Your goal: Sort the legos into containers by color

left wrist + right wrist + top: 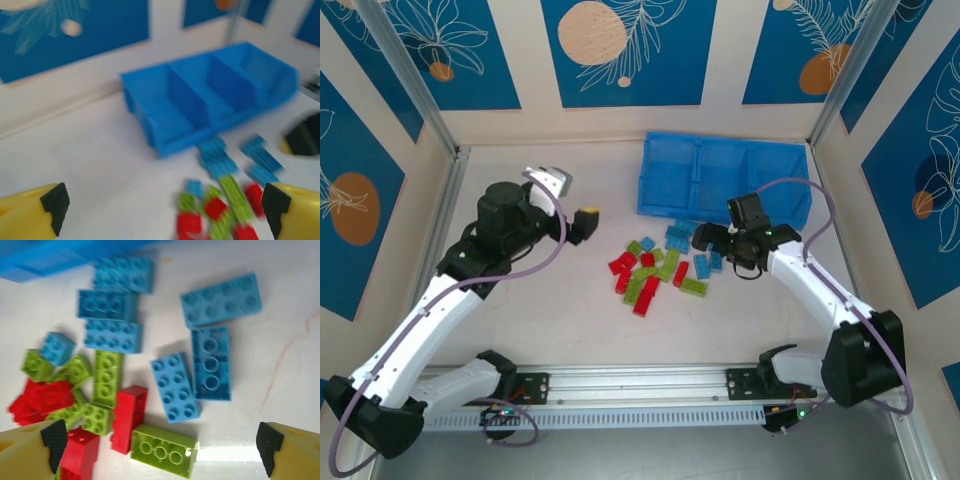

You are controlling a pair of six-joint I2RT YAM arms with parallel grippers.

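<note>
The legos (658, 266) lie in a loose pile of red, lime green and light blue bricks on the white table, just in front of the containers (720, 141), one long blue bin with three compartments. My left gripper (585, 222) hovers open to the left of the pile; its wrist view looks over the legos (225, 200) toward the containers (185, 142). My right gripper (720, 250) is open at the pile's right edge. Between its fingers, an upturned lime brick (162, 450) lies beside a red brick (127, 417) and a light blue brick (175, 385).
Cream walls with blue panels close in the table on three sides, with metal posts at the back left (420, 90) and back right (850, 70). An aluminium rail (640, 385) with both arm bases runs along the near edge. A corner of the bin (45, 260) borders the pile.
</note>
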